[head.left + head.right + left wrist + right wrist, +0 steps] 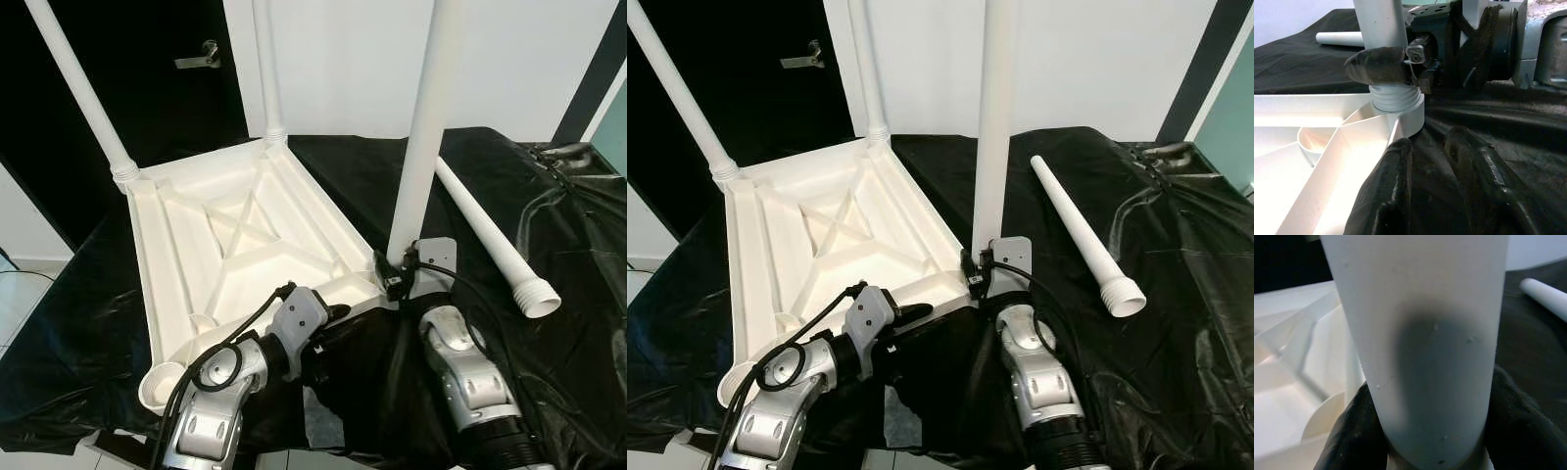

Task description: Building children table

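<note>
Upright leg (423,137) is pinched near its base by right end effector (394,272), prob. for screwing into inverted tabletop (235,235) corner socket; left end effector (1449,181), slightly spread, rests beside tabletop edge; spare leg (490,235) lies nearby.

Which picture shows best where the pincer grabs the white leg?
The left wrist view: it looks sideways at the right pincer shut on the table leg just above its threaded end in the tabletop corner socket. The right wrist view shows the leg up close between its fingers. The eye views show that leg standing upright at the near corner.
</note>
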Tool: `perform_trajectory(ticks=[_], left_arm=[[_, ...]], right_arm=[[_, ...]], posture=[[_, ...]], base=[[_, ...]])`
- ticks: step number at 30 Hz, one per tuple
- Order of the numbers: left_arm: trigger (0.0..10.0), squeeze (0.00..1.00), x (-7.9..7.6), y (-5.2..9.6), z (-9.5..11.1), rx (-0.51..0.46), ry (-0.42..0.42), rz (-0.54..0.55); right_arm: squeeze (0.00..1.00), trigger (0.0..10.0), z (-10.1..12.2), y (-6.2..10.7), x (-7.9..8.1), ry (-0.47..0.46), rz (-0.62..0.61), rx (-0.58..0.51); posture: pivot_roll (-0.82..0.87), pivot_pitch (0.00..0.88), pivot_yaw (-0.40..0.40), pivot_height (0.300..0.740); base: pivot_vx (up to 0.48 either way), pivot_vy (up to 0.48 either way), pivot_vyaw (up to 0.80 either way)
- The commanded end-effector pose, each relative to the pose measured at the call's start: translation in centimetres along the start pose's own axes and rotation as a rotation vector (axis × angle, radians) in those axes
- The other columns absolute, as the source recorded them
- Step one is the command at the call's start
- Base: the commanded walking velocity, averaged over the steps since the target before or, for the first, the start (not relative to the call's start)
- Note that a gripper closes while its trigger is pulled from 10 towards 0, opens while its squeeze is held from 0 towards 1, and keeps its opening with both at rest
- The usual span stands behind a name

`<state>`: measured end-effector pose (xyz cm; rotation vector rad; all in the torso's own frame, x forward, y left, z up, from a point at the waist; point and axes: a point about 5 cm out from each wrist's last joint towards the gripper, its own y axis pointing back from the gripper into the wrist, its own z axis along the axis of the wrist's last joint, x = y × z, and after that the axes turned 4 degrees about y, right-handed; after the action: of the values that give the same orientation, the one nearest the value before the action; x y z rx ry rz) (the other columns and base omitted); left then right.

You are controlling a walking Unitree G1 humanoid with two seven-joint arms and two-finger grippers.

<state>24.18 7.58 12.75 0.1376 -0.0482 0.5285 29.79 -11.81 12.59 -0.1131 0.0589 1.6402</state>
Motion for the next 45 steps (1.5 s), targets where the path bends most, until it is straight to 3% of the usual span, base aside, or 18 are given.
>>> perform_trajectory(ticks=[1, 18, 19, 20, 21, 27, 30, 31, 34, 35, 36, 38, 45], left_arm=[[10.0, 0.0, 0.7, 0.0, -0.2, 0.003, 0.015, 0.117], [10.0, 0.0, 0.8, 0.0, 0.2, -0.003, 0.01, 0.121], [10.0, 0.0, 0.8, 0.0, 0.2, -0.003, 0.01, 0.121], [10.0, 0.0, 0.8, 0.0, 0.2, -0.003, 0.01, 0.121], [10.0, 0.0, 0.8, 0.0, 0.3, -0.004, 0.011, 0.124], [10.0, 0.0, 0.9, 0.0, 0.3, -0.005, 0.011, 0.127], [10.0, 0.0, 1.0, 0.1, 0.4, -0.008, 0.013, 0.13], [10.0, 0.0, 1.1, 0.1, 0.4, -0.007, 0.012, 0.13], [10.0, 0.0, 1.1, 0.1, 0.4, -0.006, 0.012, 0.131], [10.0, 0.0, 1.1, 0.1, 0.4, -0.005, 0.011, 0.129], [10.0, 0.0, 1.1, 0.1, 0.4, -0.005, 0.011, 0.129], [10.0, 0.0, 1.1, 0.0, 0.4, -0.003, 0.01, 0.123], [10.0, 0.0, 1.1, -0.1, 0.3, 0.006, -0.003, 0.112]], right_arm=[[0.0, 10.0, -1.3, 0.4, 0.1, 0.008, -0.037, 0.075], [0.0, 10.0, 0.0, 0.3, 0.5, -0.007, -0.036, 0.024], [0.11, 10.0, 0.0, 0.3, 0.4, -0.009, -0.035, 0.024], [0.11, 10.0, 0.0, 0.3, 0.4, -0.009, -0.035, 0.024], [1.0, 10.0, 0.2, 0.3, 0.2, -0.013, -0.028, 0.017], [1.0, 10.0, 0.4, 0.3, 0.2, -0.009, 0.002, -0.001], [1.0, 10.0, 0.8, 0.5, -0.4, 0.001, 0.077, -0.039], [0.82, 10.0, 1.0, 0.6, -0.8, 0.004, 0.136, -0.053], [0.82, 10.0, 1.0, 0.7, -1.1, 0.005, 0.174, -0.061], [0.0, 10.0, 1.2, 0.8, -1.2, 0.011, 0.224, -0.071], [0.0, 10.0, 1.2, 0.8, -1.2, 0.011, 0.224, -0.071], [0.0, 10.0, 1.1, 0.7, -1.6, 0.056, 0.335, -0.079], [0.0, 10.0, 0.6, -0.6, -3.1, 0.172, 0.47, -0.063]], posture=[[0.03, 0.0, 0.036, 0.74], [0.04, 0.0, 0.039, 0.74], [0.04, 0.0, 0.039, 0.74], [0.04, 0.0, 0.039, 0.74], [0.04, 0.0, 0.037, 0.74], [0.04, 0.0, 0.035, 0.74], [0.04, 0.0, 0.038, 0.74], [0.03, 0.0, 0.039, 0.74], [0.03, 0.0, 0.039, 0.74], [0.03, 0.0, 0.044, 0.74], [0.03, 0.0, 0.044, 0.74], [0.03, 0.0, 0.051, 0.74], [0.03, 0.0, 0.053, 0.74]], base=[[0.0, 0.0, 0.0], [0.0, 0.0, 0.0], [0.0, 0.0, 0.0], [0.0, 0.0, 0.0], [0.0, 0.0, 0.0], [0.0, 0.0, 0.0], [0.0, 0.0, 0.0], [0.0, 0.0, 0.0], [0.0, 0.0, 0.0], [0.0, 0.0, 0.0], [0.0, 0.0, 0.0], [0.0, 0.0, 0.0], [0.0, 0.0, 0.0]])
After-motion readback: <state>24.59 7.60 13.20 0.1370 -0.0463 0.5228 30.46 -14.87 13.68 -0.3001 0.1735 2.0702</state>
